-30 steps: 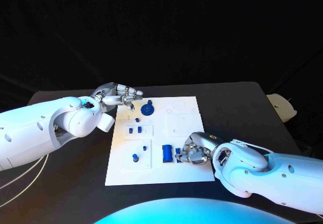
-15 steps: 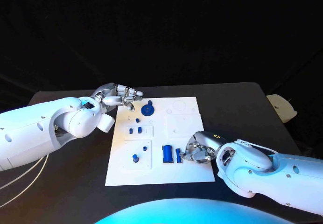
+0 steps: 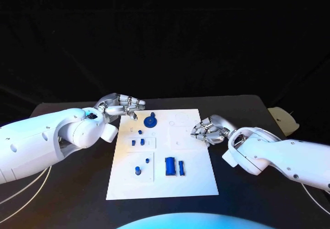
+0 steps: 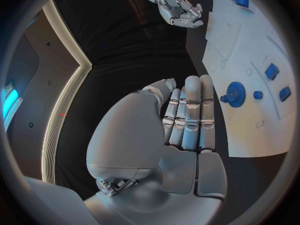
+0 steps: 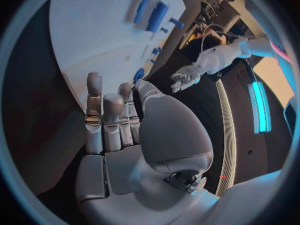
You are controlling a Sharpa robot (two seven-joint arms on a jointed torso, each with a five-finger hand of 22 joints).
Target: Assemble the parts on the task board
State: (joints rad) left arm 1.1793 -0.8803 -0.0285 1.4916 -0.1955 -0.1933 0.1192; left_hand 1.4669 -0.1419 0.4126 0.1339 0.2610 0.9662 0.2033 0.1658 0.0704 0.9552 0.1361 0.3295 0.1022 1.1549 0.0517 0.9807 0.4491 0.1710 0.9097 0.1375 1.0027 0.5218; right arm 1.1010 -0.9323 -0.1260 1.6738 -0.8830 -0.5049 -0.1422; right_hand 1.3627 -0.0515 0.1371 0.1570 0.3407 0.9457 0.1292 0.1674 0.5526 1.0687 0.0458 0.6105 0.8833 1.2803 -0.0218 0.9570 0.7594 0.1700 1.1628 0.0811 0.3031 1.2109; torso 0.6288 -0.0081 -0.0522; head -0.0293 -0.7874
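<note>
With both the left hand (image 3: 122,104) and right hand (image 3: 210,129) loosely curled and holding nothing, the blue gear (image 3: 150,122) at the task board's (image 3: 192,181) 11 o'clock looks light, rigid and slippery, best pinched by its toothed rim.

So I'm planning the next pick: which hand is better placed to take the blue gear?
Probably left. The left hand hovers empty at the task board's far left corner, near the blue gear. The right hand sits at the opposite edge.

I see a white task board (image 3: 193,186) with blue parts (image 3: 170,167) on a black worktop (image 3: 254,191), silver robot hands.
</note>
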